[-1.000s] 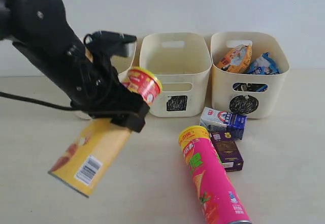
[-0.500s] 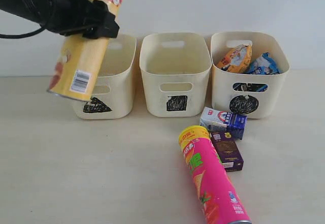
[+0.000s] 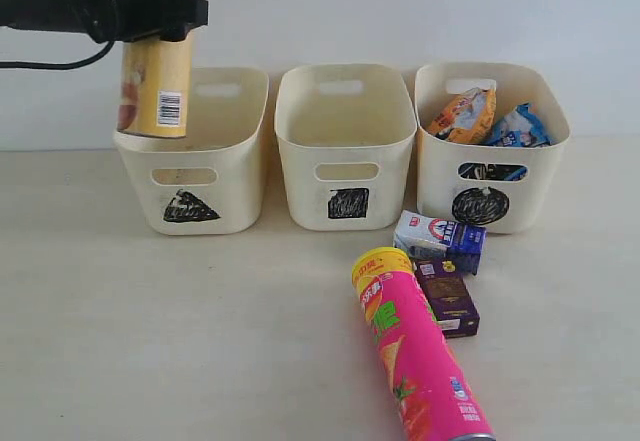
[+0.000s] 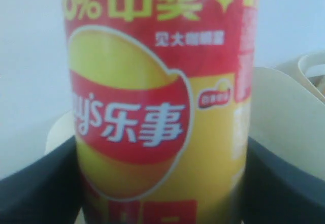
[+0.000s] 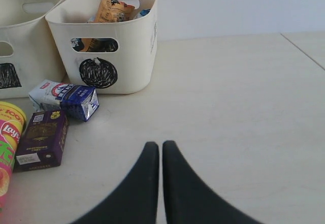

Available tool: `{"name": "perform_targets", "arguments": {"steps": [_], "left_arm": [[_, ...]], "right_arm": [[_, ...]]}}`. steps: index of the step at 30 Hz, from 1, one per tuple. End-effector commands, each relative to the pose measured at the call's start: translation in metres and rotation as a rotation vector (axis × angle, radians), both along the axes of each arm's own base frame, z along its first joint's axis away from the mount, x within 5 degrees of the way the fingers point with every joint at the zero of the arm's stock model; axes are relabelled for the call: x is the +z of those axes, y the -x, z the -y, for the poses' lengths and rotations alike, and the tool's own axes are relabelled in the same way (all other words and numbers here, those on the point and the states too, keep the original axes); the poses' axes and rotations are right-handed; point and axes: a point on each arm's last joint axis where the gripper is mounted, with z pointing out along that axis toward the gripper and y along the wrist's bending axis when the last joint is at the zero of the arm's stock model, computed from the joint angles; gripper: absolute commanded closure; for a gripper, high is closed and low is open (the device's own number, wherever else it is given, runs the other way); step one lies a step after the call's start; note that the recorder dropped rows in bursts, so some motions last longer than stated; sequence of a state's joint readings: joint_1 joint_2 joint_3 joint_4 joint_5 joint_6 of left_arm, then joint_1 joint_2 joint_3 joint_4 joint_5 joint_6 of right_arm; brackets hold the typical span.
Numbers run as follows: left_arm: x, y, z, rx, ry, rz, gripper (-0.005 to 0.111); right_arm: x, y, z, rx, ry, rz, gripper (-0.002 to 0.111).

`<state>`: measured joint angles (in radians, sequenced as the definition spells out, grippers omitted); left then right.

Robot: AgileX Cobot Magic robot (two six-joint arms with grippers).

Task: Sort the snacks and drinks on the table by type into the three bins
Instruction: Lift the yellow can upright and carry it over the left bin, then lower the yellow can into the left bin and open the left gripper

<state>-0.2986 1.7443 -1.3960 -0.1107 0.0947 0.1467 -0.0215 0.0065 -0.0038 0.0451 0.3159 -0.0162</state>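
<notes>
Yellow chip tube (image 3: 157, 81) was held upright, pinched across its body by the left end effector (image 3: 150, 6), its lower end at the rim of the triangle bin (image 3: 240, 151). The square bin (image 3: 300, 161) was placed in the middle. An orange packet (image 3: 462, 113) and a blue packet (image 3: 518, 127) were lodged in the circle bin (image 3: 440, 191). In front of it, a white-blue carton (image 3: 440, 238) and a dark purple carton (image 3: 447, 299) were laid just beside each other on the counter (image 3: 150, 341), with the pink chip tube (image 3: 415, 361) lying alongside. The right end effector (image 5: 161, 145) was pressed together over the counter.
</notes>
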Motion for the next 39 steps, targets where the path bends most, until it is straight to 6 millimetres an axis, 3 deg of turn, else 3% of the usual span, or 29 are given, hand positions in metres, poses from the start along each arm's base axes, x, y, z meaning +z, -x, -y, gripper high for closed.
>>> {"name": "perform_targets", "arguments": {"steps": [1, 11, 15, 20, 22, 30, 35, 39], "left_arm": [[-0.014, -0.029, 0.001, 0.024, 0.012, 0.045, 0.103], [-0.072, -0.079, 0.010, 0.046, 0.021, -0.020, 0.103], [-0.096, -0.089, 0.013, 0.046, 0.009, -0.062, 0.103], [-0.107, -0.092, 0.014, 0.059, 0.034, -0.084, 0.100], [-0.107, -0.091, 0.014, 0.059, 0.032, -0.092, 0.093], [-0.108, -0.091, 0.014, 0.058, 0.030, -0.099, 0.031], [-0.108, -0.091, 0.014, 0.057, 0.030, -0.102, 0.015], [-0.103, -0.089, 0.014, 0.056, 0.030, -0.103, 0.013]], "right_arm": [[0.000, 0.000, 0.000, 0.001, 0.000, 0.015, 0.108], [0.000, 0.000, 0.000, 0.001, 0.000, 0.015, 0.108], [0.000, 0.000, 0.000, 0.001, 0.000, 0.015, 0.108], [0.000, 0.000, 0.000, 0.001, 0.000, 0.015, 0.108], [0.000, 0.000, 0.000, 0.001, -0.002, 0.015, 0.108], [0.000, 0.000, 0.000, 0.001, -0.002, 0.015, 0.108], [0.000, 0.000, 0.000, 0.000, 0.003, 0.015, 0.108], [0.001, 0.000, 0.000, 0.000, 0.003, 0.025, 0.108]]}}
